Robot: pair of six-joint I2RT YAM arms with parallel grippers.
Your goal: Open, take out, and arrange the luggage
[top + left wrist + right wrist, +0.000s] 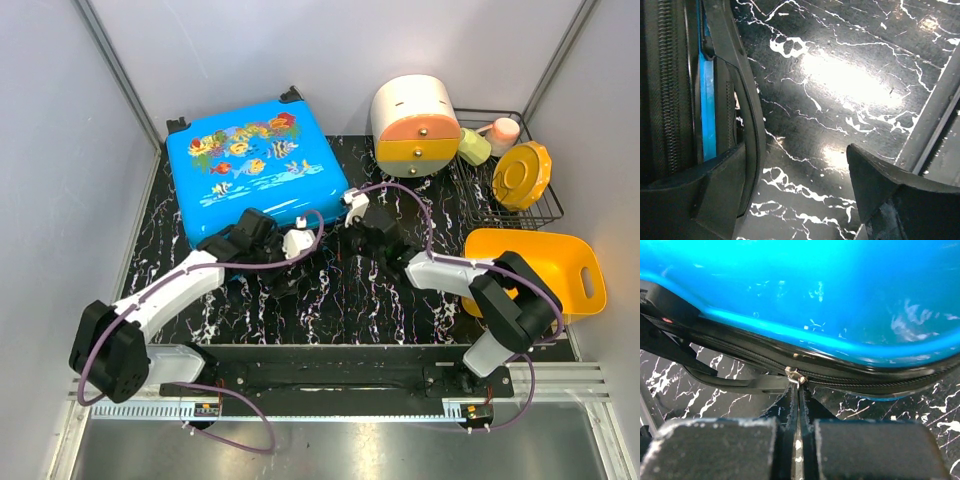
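The luggage (250, 165), a bright-blue suitcase with a fish print, lies flat and closed at the back left of the table. My right gripper (352, 205) is at its right side. In the right wrist view the right gripper (799, 388) is shut on the small metal zipper pull (795, 375) on the black zipper band under the blue shell (840, 295). My left gripper (285, 262) is at the suitcase's near edge. In the left wrist view the left gripper (800, 167) is open and empty, with one finger beside the black handle (747, 115) and blue edge (706, 110).
A white-and-orange drawer box (415, 125) stands at the back. A wire basket (545, 215) at the back right holds an orange lid (522, 175), a pink bottle (503, 130) and a green item (473, 148). A yellow basin (535, 270) sits at the right.
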